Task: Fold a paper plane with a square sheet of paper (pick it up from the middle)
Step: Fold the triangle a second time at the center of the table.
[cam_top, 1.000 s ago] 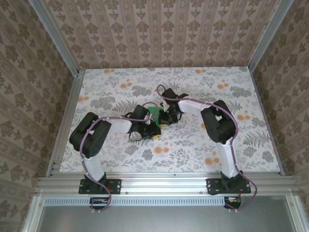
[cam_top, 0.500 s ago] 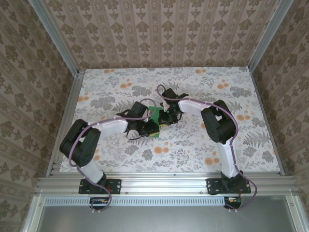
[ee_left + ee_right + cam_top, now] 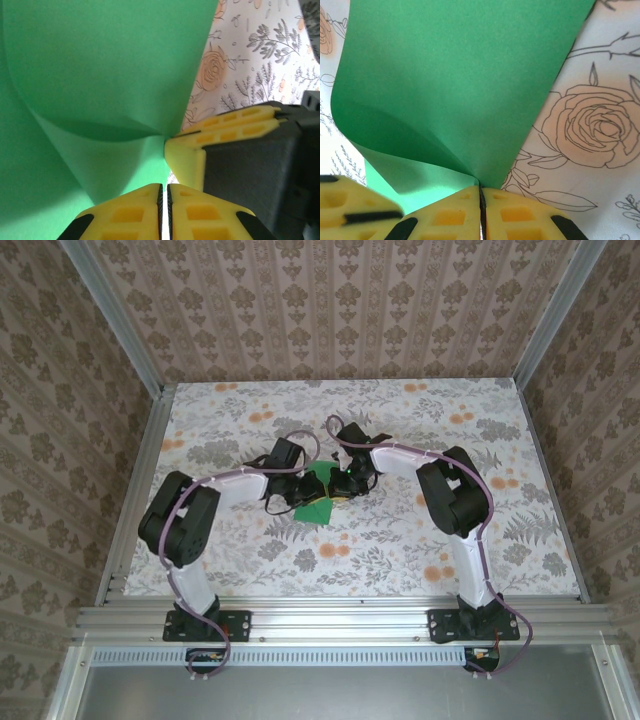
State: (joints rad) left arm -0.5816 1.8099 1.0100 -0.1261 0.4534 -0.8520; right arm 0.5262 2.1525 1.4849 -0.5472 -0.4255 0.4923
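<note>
- You have the square sheet of paper (image 3: 318,502) at about the middle of the table (image 3: 450,430), well away from all four edges and a shade nearer the left edge than the right.
- From above, the sheet sits between the two grippers, with one green corner poking toward the near edge of the table.
- Your left gripper (image 3: 297,492) is on the sheet's left side and your right gripper (image 3: 345,483) is on its right. The two come in from opposite sides and are very close together.
- The sheet is not flat. In both wrist views an upper layer bends over a paler lower layer, and the two run together into a point at the fingers.
- Your right pincer is clenched on the paper. In its own wrist view the yellow fingertips (image 3: 520,215) press together with only a thin slit between them, and the fold of green narrows right into that slit.
- The left wrist view shows the same grip from the side: the right gripper's yellow fingers (image 3: 225,127) meet exactly where the paper's corner ends.
- Your left pincer is not quite shut, its yellow fingertips (image 3: 130,215) a narrow gap apart.
- The lower green layer runs down to those left fingertips, but you cannot tell whether any paper is caught between them.
- To the right of the sheet in both wrist views, the floral tabletop lies bare, printed with roses and leaves.
</note>
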